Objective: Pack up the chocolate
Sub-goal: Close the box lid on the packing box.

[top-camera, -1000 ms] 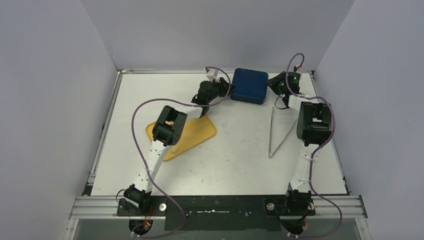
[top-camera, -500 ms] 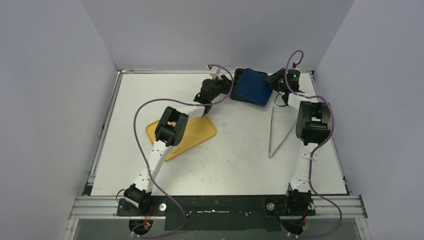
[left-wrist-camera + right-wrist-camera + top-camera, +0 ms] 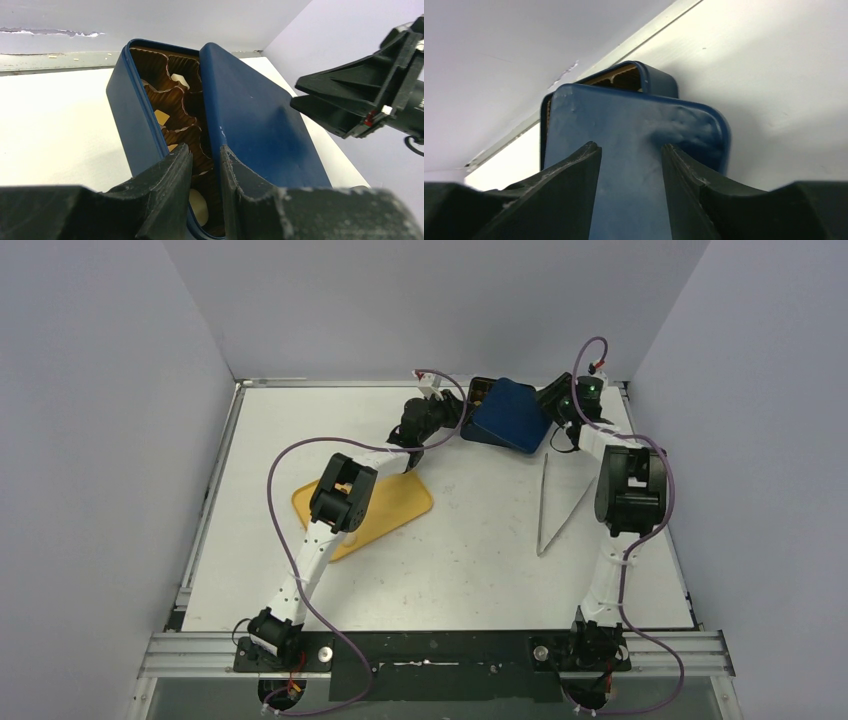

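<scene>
The dark blue box sits at the back middle of the table. Its lid (image 3: pixel 512 415) is tilted up and slid off the base (image 3: pixel 125 115). Brown paper cups inside hold chocolate: a white piece (image 3: pixel 179 79), a caramel piece (image 3: pixel 161 116) and a white piece (image 3: pixel 199 207). My left gripper (image 3: pixel 206 150) is over the box's near end, its jaws a narrow gap apart between base wall and lid edge, nothing pinched. It shows in the top view (image 3: pixel 455 418). My right gripper (image 3: pixel 630 147) is open, its fingers spread against the lid's top face (image 3: pixel 629 120), at the lid's right side (image 3: pixel 548 405).
A yellow tray (image 3: pixel 395 505) lies left of centre, partly under the left arm; no chocolate shows on it. Long metal tweezers (image 3: pixel 555 505) lie on the table right of centre. The back wall stands right behind the box, and the right wall is close to the right arm.
The lid lay flat on the box a second ago. It has since tipped up and turned, uncovering the left side. The right gripper rose a little against the lid.
</scene>
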Tool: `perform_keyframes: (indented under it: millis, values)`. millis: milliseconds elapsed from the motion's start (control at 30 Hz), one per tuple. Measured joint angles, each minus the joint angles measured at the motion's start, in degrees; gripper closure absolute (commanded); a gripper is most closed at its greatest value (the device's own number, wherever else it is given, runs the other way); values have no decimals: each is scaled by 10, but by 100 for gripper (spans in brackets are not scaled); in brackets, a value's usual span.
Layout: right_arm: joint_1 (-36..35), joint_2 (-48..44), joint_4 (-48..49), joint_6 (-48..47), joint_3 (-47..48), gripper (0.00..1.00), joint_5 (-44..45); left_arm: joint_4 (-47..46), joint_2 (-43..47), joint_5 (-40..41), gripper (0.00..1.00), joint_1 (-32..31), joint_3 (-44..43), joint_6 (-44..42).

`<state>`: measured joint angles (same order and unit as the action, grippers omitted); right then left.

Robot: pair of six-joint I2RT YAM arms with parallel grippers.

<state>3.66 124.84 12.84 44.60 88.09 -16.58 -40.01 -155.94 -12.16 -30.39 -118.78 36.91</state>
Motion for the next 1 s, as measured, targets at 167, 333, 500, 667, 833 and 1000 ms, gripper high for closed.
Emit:
perform_keyframes:
  millis: [167, 333, 500, 667, 833, 1000]
  values:
    - [1, -58, -40, -16, -44, 47, 52, 0, 0, 0, 74, 0, 0, -1]
    - [3, -96, -63, -18, -84, 45, 87, 0, 0, 0, 74, 0, 0, -1]
    - [4, -97, -74, -5, -95, 48, 87, 0, 0, 0, 74, 0, 0, -1]
    - [4, -94, -73, 15, -99, 48, 78, 0, 0, 0, 74, 0, 0, -2]
    - [4, -80, -70, 28, -99, 45, 71, 0, 0, 0, 74, 0, 0, -2]
    - [3, -70, -68, 41, -103, 51, 71, 0, 0, 0, 74, 0, 0, -2]
